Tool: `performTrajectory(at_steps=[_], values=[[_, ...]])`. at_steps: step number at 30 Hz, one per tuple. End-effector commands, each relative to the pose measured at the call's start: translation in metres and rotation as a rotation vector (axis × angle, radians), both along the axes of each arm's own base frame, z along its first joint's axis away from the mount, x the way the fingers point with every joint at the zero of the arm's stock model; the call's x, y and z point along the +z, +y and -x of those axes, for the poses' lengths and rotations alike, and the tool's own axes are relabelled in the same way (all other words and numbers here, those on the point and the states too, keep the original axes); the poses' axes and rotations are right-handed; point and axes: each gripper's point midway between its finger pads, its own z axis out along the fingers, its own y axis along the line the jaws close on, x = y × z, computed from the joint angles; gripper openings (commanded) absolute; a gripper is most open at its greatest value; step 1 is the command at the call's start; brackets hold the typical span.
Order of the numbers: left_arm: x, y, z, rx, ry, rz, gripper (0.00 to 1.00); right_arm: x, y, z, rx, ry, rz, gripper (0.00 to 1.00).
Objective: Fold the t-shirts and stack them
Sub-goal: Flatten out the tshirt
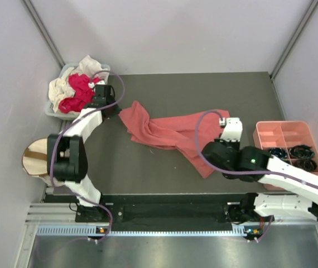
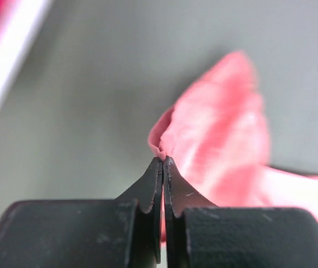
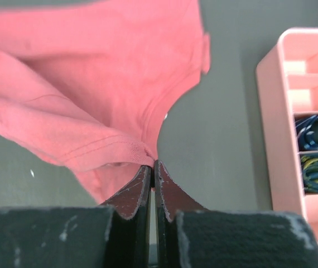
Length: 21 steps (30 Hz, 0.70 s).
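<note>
A salmon-pink t-shirt (image 1: pixel 164 131) lies crumpled and stretched across the dark table between my two grippers. My left gripper (image 1: pixel 114 109) is at the shirt's left end. In the left wrist view it (image 2: pixel 163 158) is shut on a small fold of the pink cloth (image 2: pixel 220 128). My right gripper (image 1: pixel 226 118) is at the shirt's right end. The right wrist view shows it (image 3: pixel 154 163) shut on a stitched hem of the shirt (image 3: pixel 92 84). A magenta-red t-shirt (image 1: pixel 80 92) and a cream-white one (image 1: pixel 61 86) are heaped in a grey basket (image 1: pixel 53 110) at the back left.
A salmon-pink plastic tray (image 1: pixel 284 129) with compartments stands at the right edge, close to my right arm, also in the right wrist view (image 3: pixel 270 111). Dark coiled items (image 1: pixel 293 152) fill its near compartments. A round cream bin (image 1: pixel 36 158) sits off the table's left side.
</note>
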Motion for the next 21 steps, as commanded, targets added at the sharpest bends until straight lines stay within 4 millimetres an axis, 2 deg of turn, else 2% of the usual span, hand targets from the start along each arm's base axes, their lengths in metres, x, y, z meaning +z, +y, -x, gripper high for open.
performTrajectory(at_steps=[1,2,4,5,7,9,10,11,12,14,15,17,18,19,21], values=[[0.094,-0.008,0.016,-0.044,-0.186,0.06,0.0,0.06,-0.026,-0.012,-0.025,-0.151,-0.031,0.0],[0.116,-0.008,0.024,-0.053,-0.235,0.064,0.0,0.071,-0.028,-0.013,-0.031,-0.17,-0.045,0.0],[0.136,-0.007,0.037,-0.06,-0.26,0.057,0.0,0.084,-0.038,-0.013,-0.046,-0.198,-0.021,0.0],[0.16,-0.005,0.046,-0.059,-0.313,0.052,0.0,0.099,-0.041,-0.012,-0.056,-0.223,-0.047,0.0],[0.187,0.001,0.058,-0.061,-0.364,0.021,0.0,0.117,-0.051,-0.013,-0.067,-0.26,-0.029,0.0],[0.23,0.004,0.077,-0.065,-0.455,0.009,0.0,0.143,-0.057,-0.013,-0.075,-0.318,-0.069,0.0],[0.242,0.006,0.084,-0.069,-0.474,-0.003,0.0,0.153,-0.061,-0.013,-0.059,-0.333,-0.039,0.0],[0.252,0.007,0.096,-0.075,-0.477,-0.01,0.0,0.173,-0.063,-0.013,-0.068,-0.38,-0.096,0.0],[0.272,0.008,0.102,-0.079,-0.513,-0.012,0.0,0.184,-0.067,-0.013,-0.075,-0.407,-0.097,0.0],[0.286,0.009,0.117,-0.094,-0.524,-0.024,0.0,0.209,-0.075,-0.013,-0.074,-0.451,-0.071,0.0],[0.3,0.009,0.121,-0.096,-0.552,-0.028,0.0,0.224,-0.078,-0.014,-0.101,-0.491,-0.103,0.0],[0.312,0.012,0.129,-0.098,-0.573,-0.044,0.0,0.246,-0.085,-0.014,-0.099,-0.529,-0.056,0.0],[0.321,0.013,0.134,-0.095,-0.587,-0.05,0.0,0.265,-0.086,-0.015,-0.122,-0.582,-0.121,0.0],[0.326,0.014,0.136,-0.096,-0.597,-0.059,0.0,0.276,-0.091,-0.014,-0.11,-0.596,-0.052,0.0],[0.34,0.017,0.14,-0.087,-0.621,-0.07,0.0,0.307,-0.096,-0.013,-0.13,-0.67,-0.122,0.0]])
